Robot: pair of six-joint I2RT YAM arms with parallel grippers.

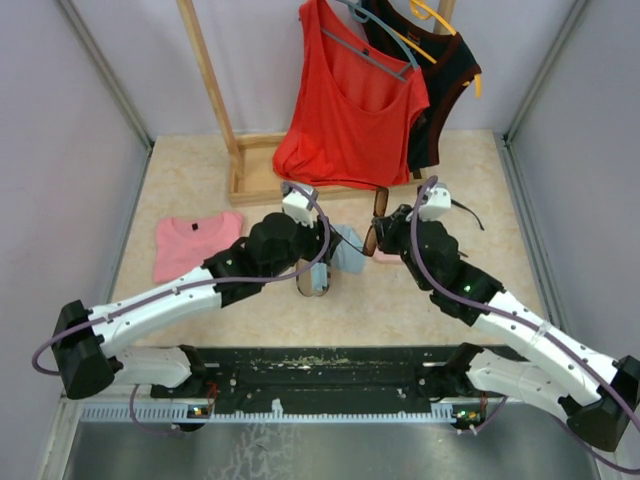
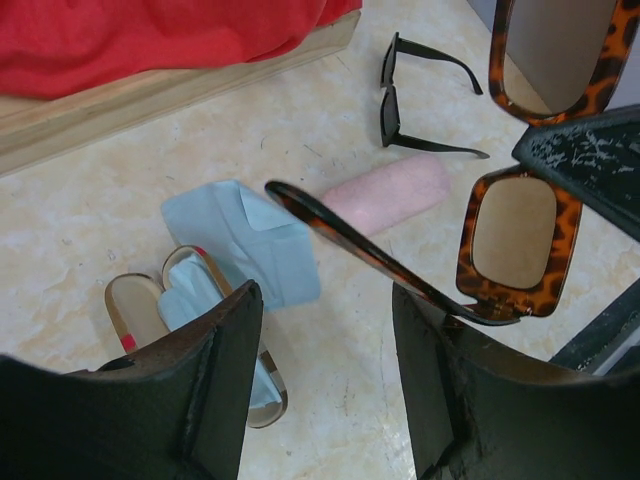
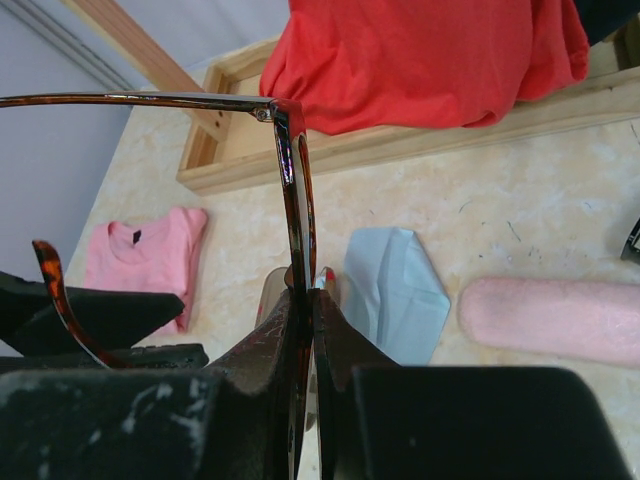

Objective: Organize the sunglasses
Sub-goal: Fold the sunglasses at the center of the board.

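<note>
Our right gripper [image 3: 305, 300] pinches the brown sunglasses [image 2: 510, 235] by the frame, above the table [image 2: 100, 220]. Our left gripper [image 2: 322, 300] gapes around one thin side arm [image 2: 340, 233]. We judge them light, stiff, fragile: grip frame, not hinge. The black sunglasses [image 2: 388, 100] lie beyond.

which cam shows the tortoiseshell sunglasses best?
Left wrist: the slim reddish-brown tortoiseshell sunglasses show both lenses face-on, plus one folding arm. Right wrist sees them edge-on, pinched in the right gripper jaws. Top external shows them only small.
</note>
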